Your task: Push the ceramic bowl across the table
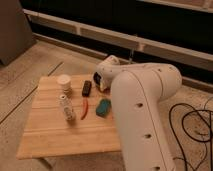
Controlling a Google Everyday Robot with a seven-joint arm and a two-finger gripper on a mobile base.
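One view only: the big white arm (pixel 142 107) bends low over the table (pixel 50 137), and its gripper (pixel 101 80) sits at the far edge. Just beside it lie a black block (pixel 86 88), green sponge (pixel 103 107) and red pepper (pixel 84 108); farther off, cream cup (pixel 64 80) and small bottle (pixel 66 107). The arm partly hides the ceramic bowl; I cannot tell how the jaws stand.

1 cam | high, looks down on table (pixel 50 135) | arm w/ gripper (pixel 100 80) close in front
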